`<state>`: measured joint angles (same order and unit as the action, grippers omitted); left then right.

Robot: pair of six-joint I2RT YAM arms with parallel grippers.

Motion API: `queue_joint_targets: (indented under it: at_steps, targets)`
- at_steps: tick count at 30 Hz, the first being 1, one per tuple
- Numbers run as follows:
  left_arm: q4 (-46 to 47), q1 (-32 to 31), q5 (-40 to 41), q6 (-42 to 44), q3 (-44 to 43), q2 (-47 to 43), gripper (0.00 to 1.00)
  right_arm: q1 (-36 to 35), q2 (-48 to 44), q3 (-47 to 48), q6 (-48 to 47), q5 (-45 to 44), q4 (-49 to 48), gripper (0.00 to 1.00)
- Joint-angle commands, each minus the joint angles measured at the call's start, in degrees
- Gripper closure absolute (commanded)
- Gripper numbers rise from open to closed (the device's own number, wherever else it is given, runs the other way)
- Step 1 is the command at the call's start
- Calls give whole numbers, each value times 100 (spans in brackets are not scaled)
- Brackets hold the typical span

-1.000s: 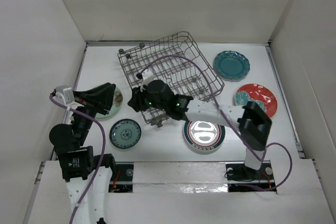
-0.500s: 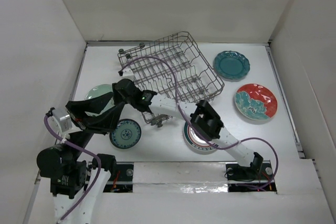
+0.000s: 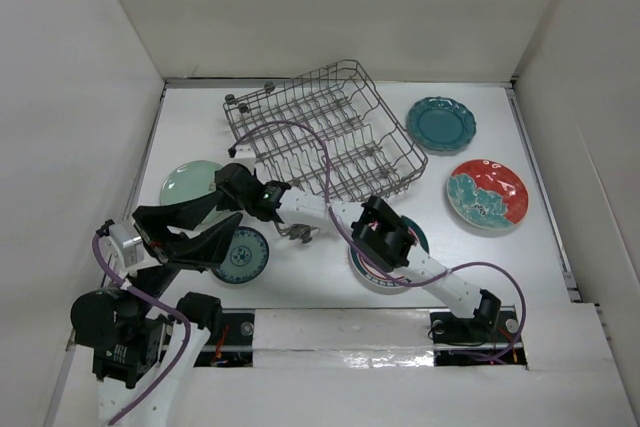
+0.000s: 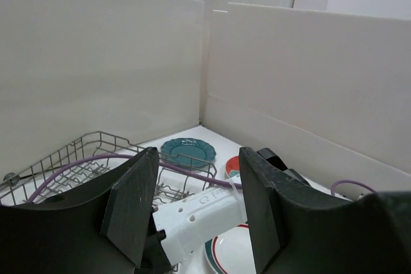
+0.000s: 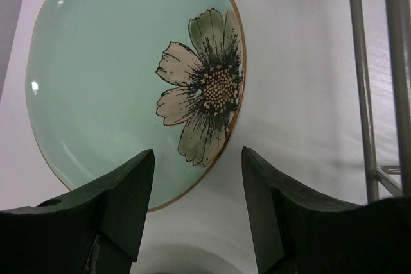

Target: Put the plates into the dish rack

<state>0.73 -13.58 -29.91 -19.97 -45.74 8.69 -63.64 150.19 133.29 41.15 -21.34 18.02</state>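
The grey wire dish rack (image 3: pixel 320 137) stands at the back with no plate in it. A pale green plate (image 3: pixel 188 183) with a flower lies flat at the left. My right gripper (image 3: pixel 226 180) hovers open over its right rim; in the right wrist view the plate (image 5: pixel 122 75) lies beyond the gripper (image 5: pixel 198 158). My left gripper (image 3: pixel 225 227) is raised and open over the small teal-patterned plate (image 3: pixel 244 257), holding nothing (image 4: pixel 198 158). The red-ringed white plate (image 3: pixel 384 269) lies under the right arm. The scalloped teal plate (image 3: pixel 441 123) and the red floral plate (image 3: pixel 487 193) lie at the right.
The right arm's white link (image 4: pixel 205 213) crosses in front of the left gripper. A purple cable (image 3: pixel 300 132) arches over the rack. White walls close in the table on three sides. Rack wires (image 5: pixel 376 94) run along the right edge of the right wrist view.
The right arm swung left from the rack's front to the green plate and opened wider. The left gripper shifted toward the near edge and opened.
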Motion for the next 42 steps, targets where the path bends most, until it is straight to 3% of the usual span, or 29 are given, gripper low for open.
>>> queue_joint_targets:
  at_steps: [1, 12, 19, 26, 42]
  targets:
    - [59, -109, -41, 151, -14, -130, 50, -17, 230, 267, 332, 139, -106, 38]
    - [-64, -276, -41, 248, -111, -157, 51, -17, 362, 39, 912, 534, -888, 48]
    - [-195, -276, -41, 230, -23, -166, 51, -17, 248, -321, 1326, 807, -1520, 80]
    - [-223, -329, -41, 283, 74, -122, 51, -17, -445, -1393, 1282, 710, -3056, 99]
    - [-565, -329, -41, 344, -40, -157, 52, 88, -1492, -2712, 1387, 1598, -5150, 100]
